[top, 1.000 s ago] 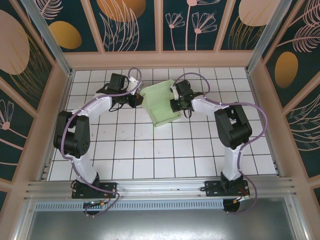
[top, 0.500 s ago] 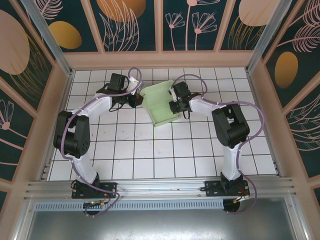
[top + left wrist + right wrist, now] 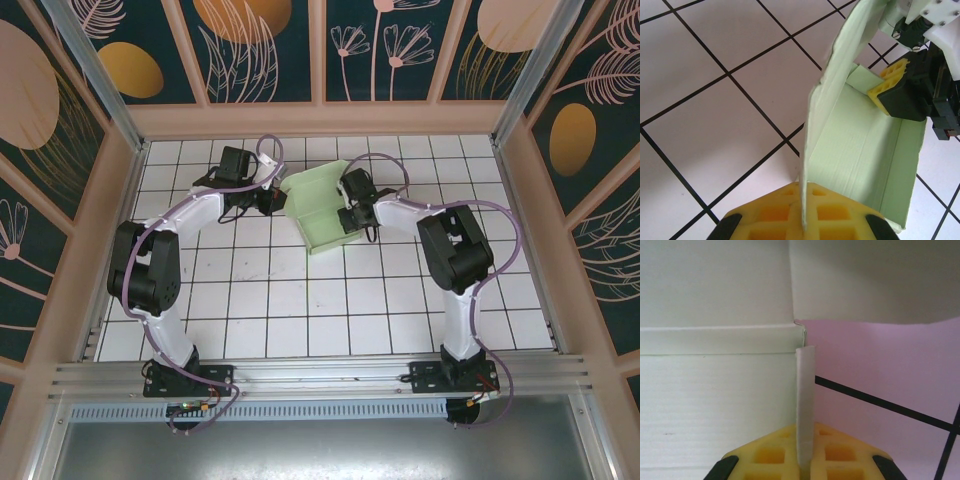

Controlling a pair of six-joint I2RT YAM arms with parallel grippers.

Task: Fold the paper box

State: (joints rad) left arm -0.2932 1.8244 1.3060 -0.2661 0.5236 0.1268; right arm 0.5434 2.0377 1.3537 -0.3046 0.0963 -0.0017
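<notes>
Paper box (image 3: pixel 322 215) lies on the white tiled bench (image 3: pixel 300 300) between the two end effectors, and each of them is touching it on one side. It is a pale green tray that is half formed. The floor of it is flat on the bench, and some of the walls already stand up.

The left end effector (image 3: pixel 802 216) is closed on the left edge of the raised flap on the far side. In the left wrist view this flap rises straight up from between its yellow pads (image 3: pixel 835 212), with the open inside of the paper box (image 3: pixel 855 150) just to the right of it. On the far side of that inside, the right end effector (image 3: pixel 888 85) reaches in with its pads pinched narrow.

In the right wrist view the right end effector (image 3: pixel 805 460) is closed on a thin upright strip of card, and the floor of the paper box (image 3: pixel 715 390) is to its left. The bare bench is to its right. Just above the strip, a crease ends in a corner that is not tidy.

I judge the task to be about half done. The front wall stands without being held. The corners seem not yet tucked or locked, and the wide flap on the far side is open, so the closing is left to do.
</notes>
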